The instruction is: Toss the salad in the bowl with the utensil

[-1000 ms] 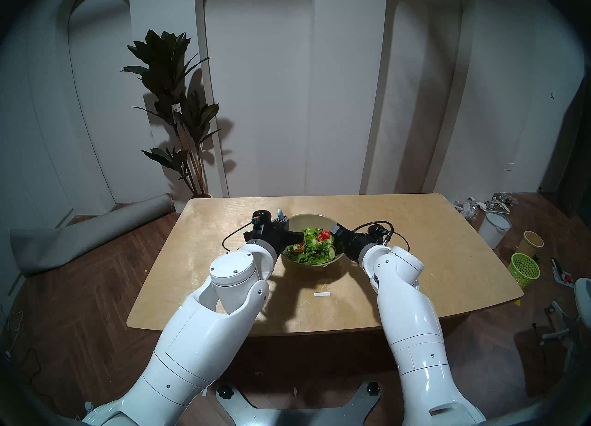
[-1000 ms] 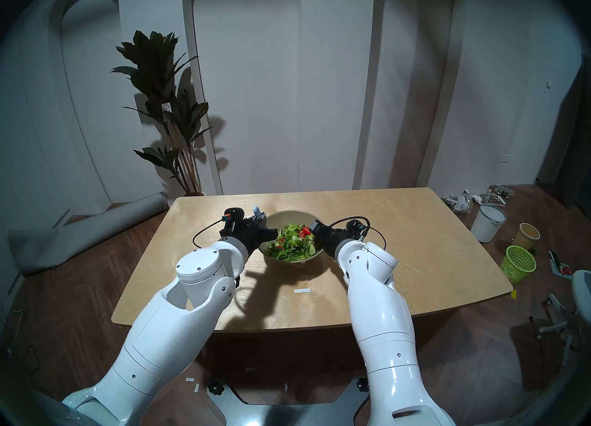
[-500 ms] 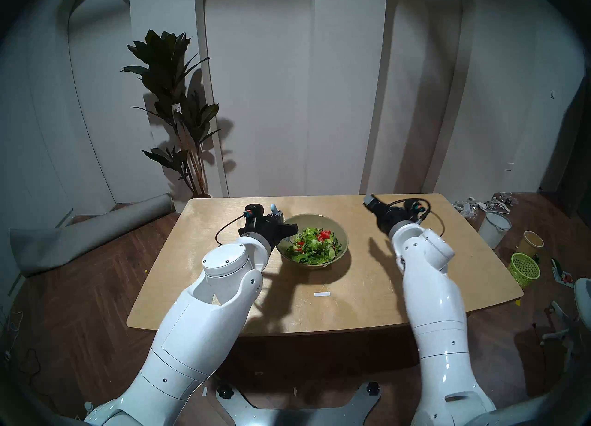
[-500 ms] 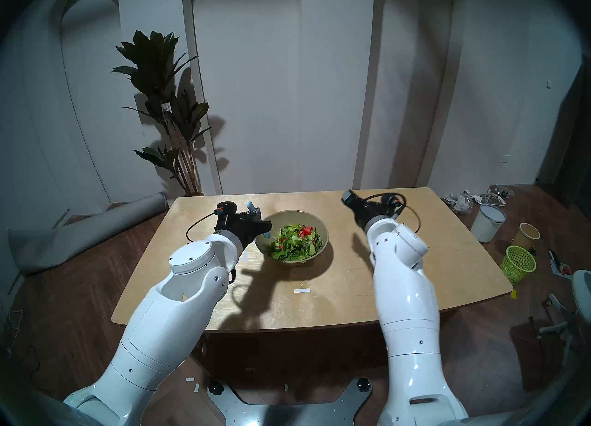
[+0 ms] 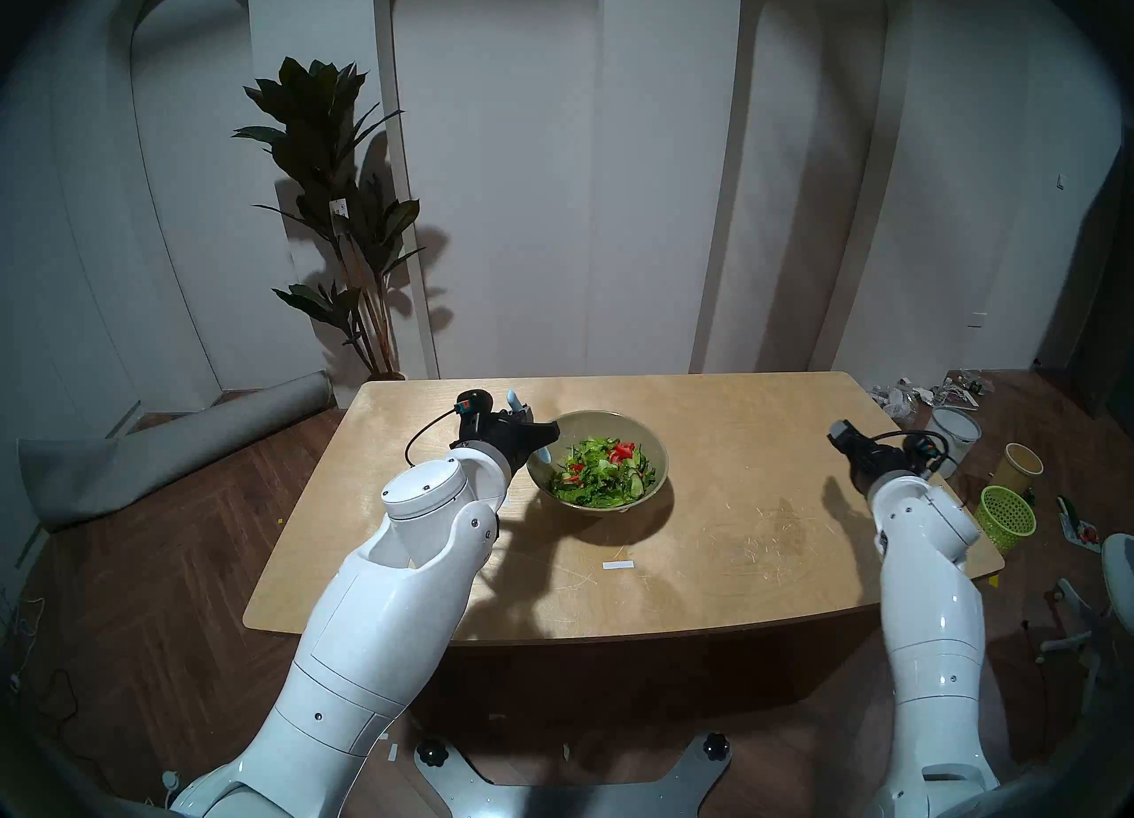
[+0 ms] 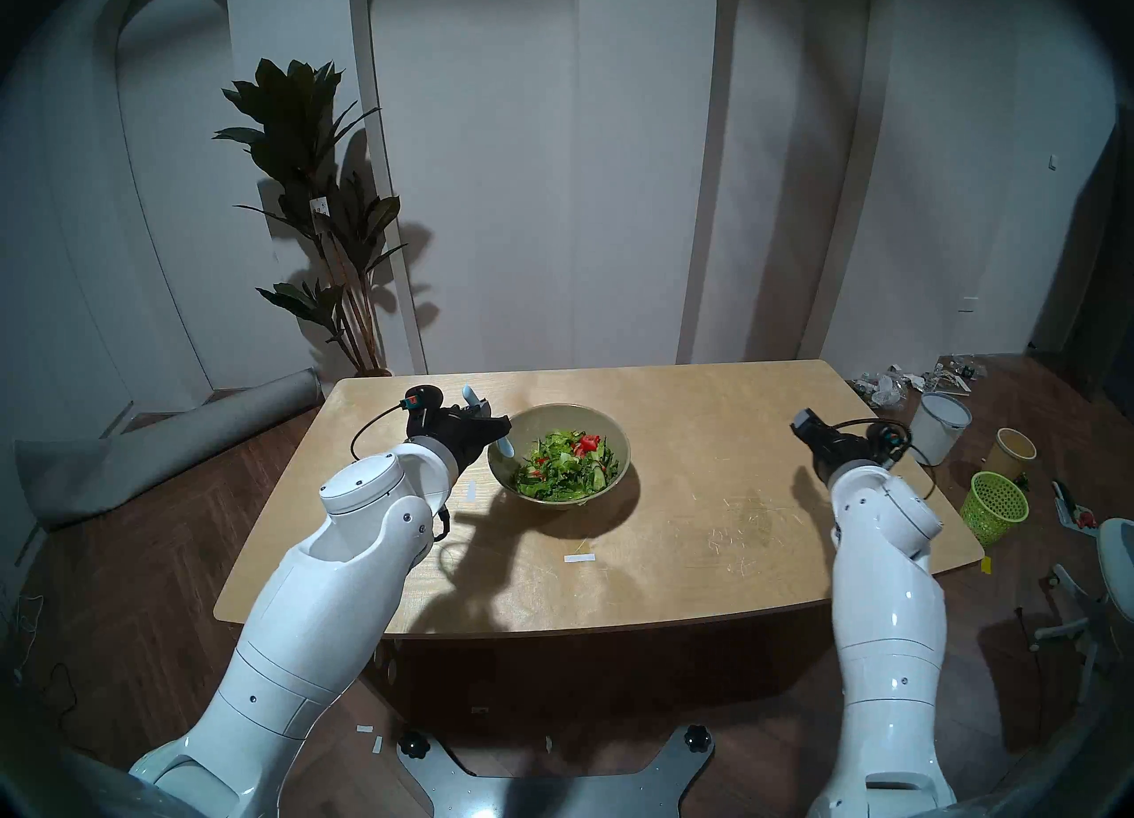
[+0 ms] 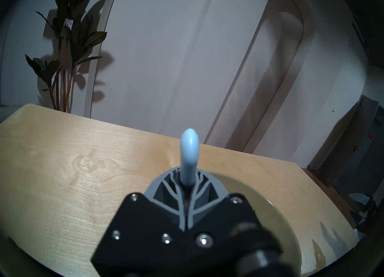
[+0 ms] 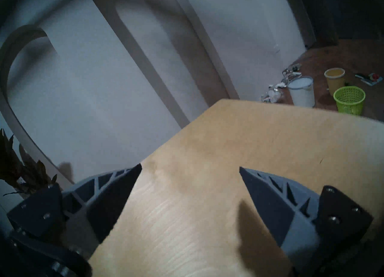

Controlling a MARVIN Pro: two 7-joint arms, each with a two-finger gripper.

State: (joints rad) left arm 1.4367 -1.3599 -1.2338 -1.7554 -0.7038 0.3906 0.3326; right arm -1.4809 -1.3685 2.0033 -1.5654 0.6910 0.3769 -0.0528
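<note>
Left gripper (image 5: pixel 526 424) is clamped on the utensil (image 5: pixel 544 454), whose pale blue rounded handle end stands above the fingers while its lower end dips inside the near-left rim of the bowl (image 5: pixel 656 451). Right gripper (image 8: pixel 190 169) stands spread and empty over bare table (image 5: pixel 736 491), well apart from the bowl. Beige-olive and round, the bowl holds the salad (image 5: pixel 604 473): green leaves, cucumber slices, red pieces. Left wrist view shows the handle (image 7: pixel 189 154) pinched between grey fingers (image 7: pixel 166 187); head views show the lower end.
</note>
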